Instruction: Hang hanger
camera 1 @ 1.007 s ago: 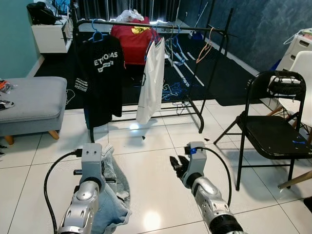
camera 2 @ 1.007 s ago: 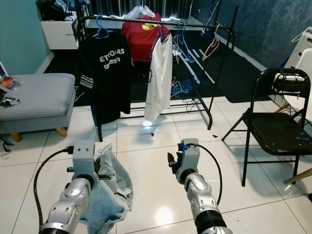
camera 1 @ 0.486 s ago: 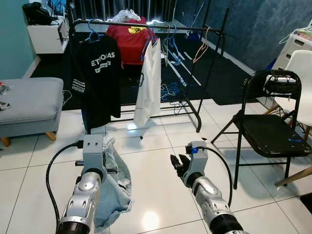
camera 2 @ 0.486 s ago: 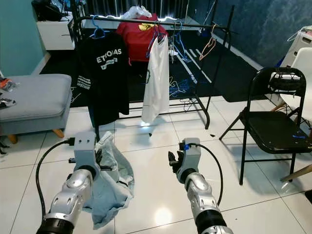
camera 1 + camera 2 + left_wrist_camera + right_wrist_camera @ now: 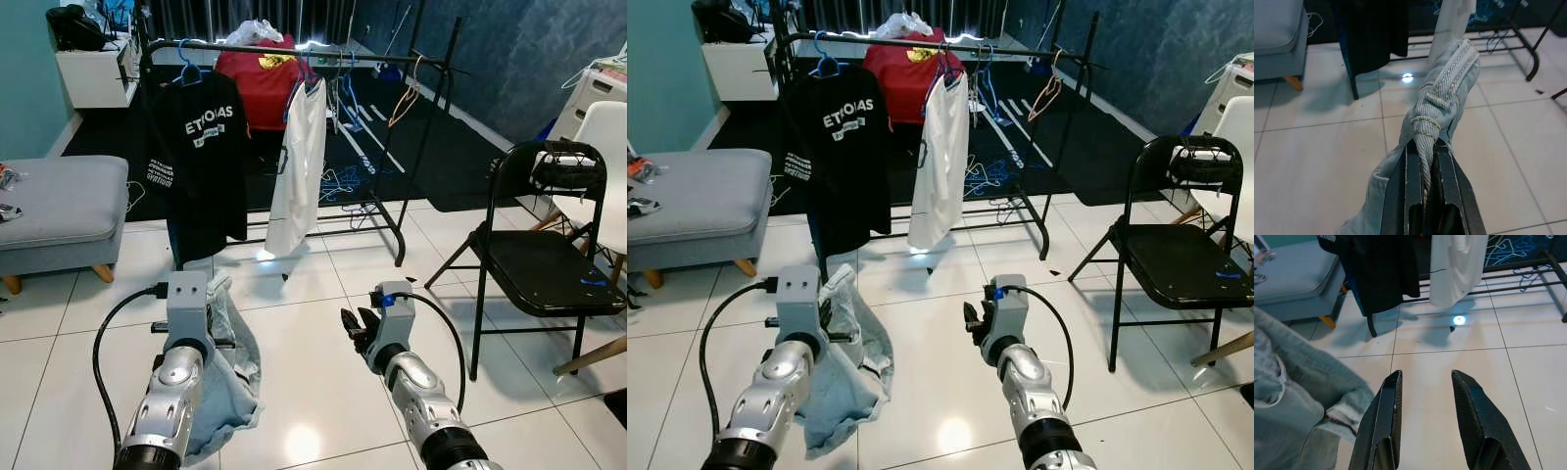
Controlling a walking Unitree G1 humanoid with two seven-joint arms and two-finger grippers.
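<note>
Ahead of both grippers, the garment rack (image 5: 294,49) sits about as far away as a second ago. Left gripper (image 5: 1425,161) stays clamped on pale denim garment (image 5: 1444,103); right gripper (image 5: 1425,396) gapes empty. Hanging not begun.

We see a bright, evenly lit room in both eye views, sharp with no motion blur. Overhead light bounces off the glossy white floor tiles (image 5: 323,323): one small hot spot under the clothes rack (image 5: 294,59), a softer glow low between the arms. Backlight glare runs along the top of the rack, against a dark background. Soft shadows lie under the black chair (image 5: 534,259) and grey sofa (image 5: 54,211). The far dark rug and wall read dim, with low detail. In the wrist views, the near black fingers (image 5: 1381,426) and denim cloth (image 5: 1444,103) look slightly soft, the floor crisper, and the same glare dot shows. Lines bend mildly at the edges.
</note>
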